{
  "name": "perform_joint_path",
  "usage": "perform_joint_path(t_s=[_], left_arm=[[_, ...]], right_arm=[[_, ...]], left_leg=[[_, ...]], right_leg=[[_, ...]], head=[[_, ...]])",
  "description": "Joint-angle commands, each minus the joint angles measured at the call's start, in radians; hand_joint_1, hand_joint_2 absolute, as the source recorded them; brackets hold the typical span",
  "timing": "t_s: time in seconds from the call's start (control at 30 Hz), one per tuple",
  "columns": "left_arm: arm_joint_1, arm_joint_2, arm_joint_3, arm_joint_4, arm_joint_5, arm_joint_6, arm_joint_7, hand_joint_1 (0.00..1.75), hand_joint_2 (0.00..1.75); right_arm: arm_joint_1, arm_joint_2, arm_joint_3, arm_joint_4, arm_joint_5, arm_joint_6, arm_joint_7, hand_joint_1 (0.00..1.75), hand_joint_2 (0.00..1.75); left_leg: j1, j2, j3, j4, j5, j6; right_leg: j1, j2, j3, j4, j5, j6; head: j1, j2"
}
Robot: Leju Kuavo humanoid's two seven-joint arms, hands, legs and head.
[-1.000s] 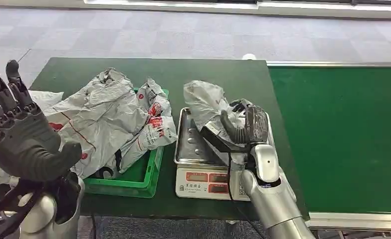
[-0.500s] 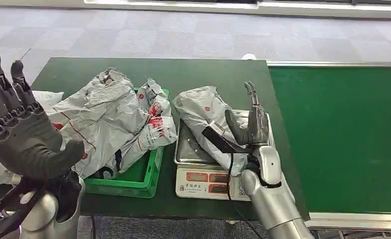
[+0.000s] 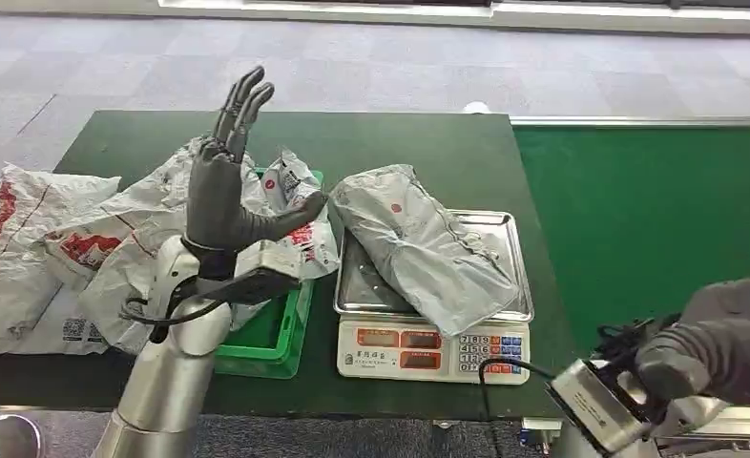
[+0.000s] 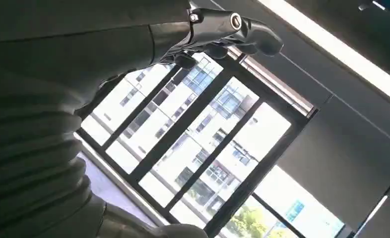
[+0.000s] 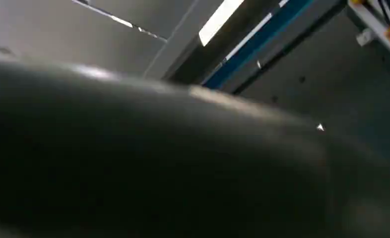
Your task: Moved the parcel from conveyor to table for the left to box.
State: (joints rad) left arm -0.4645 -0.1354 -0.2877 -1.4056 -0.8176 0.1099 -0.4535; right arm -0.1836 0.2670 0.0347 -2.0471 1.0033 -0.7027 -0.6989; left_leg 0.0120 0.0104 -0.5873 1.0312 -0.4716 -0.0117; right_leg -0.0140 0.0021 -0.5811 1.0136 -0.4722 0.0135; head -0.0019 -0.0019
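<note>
One grey parcel (image 3: 419, 246) lies on the scale (image 3: 428, 345). Left of the scale, the left robot hand (image 3: 223, 196) stands raised, fingers spread, holding nothing. Right of the scale, the right robot hand (image 3: 719, 345) is blurred; its grasp cannot be told.

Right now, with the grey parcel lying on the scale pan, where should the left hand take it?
Probably at the near-left bulge of the grey parcel, coming from the crate side, where the left hand is raised with fingers spread. The parcel lies diagonally across the scale, its upper-left end overhanging the pan toward the green crate; the soft bag should bunch under closing fingers.
</note>
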Motion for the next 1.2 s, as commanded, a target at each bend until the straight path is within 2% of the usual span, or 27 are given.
perform_joint_path(t_s=[0.03,0.3,0.5,1.2], left_arm=[[-0.26,-0.035,-0.212,0.559,-0.267,0.069,0.1,0.0,1.75],[-0.328,-0.081,-0.391,0.863,-0.524,0.113,0.193,0.0,1.75],[-0.336,-0.085,-0.394,0.942,-0.543,0.159,0.21,0.0,1.75],[-0.347,-0.083,-0.444,1.024,-0.607,0.162,0.218,0.0,1.75]], right_arm=[[0.008,0.074,-0.044,-0.11,-0.011,0.005,0.001,0.0,1.75],[-0.016,0.082,-0.039,-0.038,-0.024,0.005,0.001,0.0,1.75],[-0.009,0.082,-0.044,-0.036,-0.032,0.005,0.001,0.0,1.75],[-0.016,0.082,-0.056,-0.025,-0.025,0.005,0.001,0.0,1.75]], left_leg=[[-0.001,-0.009,-0.001,-0.001,0.003,0.001],[-0.001,-0.004,0.001,-0.001,0.003,0.001],[-0.001,0.0,0.001,-0.003,0.003,0.001],[0.0,-0.001,-0.001,-0.001,0.002,0.001]], right_leg=[[0.0,-0.009,0.002,0.0,0.0,-0.001],[-0.001,-0.003,0.002,0.0,0.001,0.0],[-0.001,0.001,0.001,-0.001,0.002,-0.001],[0.0,0.0,0.0,0.0,0.002,-0.001]], head=[[0.0,0.0],[0.0,0.0],[0.0,0.0],[0.0,0.0]])
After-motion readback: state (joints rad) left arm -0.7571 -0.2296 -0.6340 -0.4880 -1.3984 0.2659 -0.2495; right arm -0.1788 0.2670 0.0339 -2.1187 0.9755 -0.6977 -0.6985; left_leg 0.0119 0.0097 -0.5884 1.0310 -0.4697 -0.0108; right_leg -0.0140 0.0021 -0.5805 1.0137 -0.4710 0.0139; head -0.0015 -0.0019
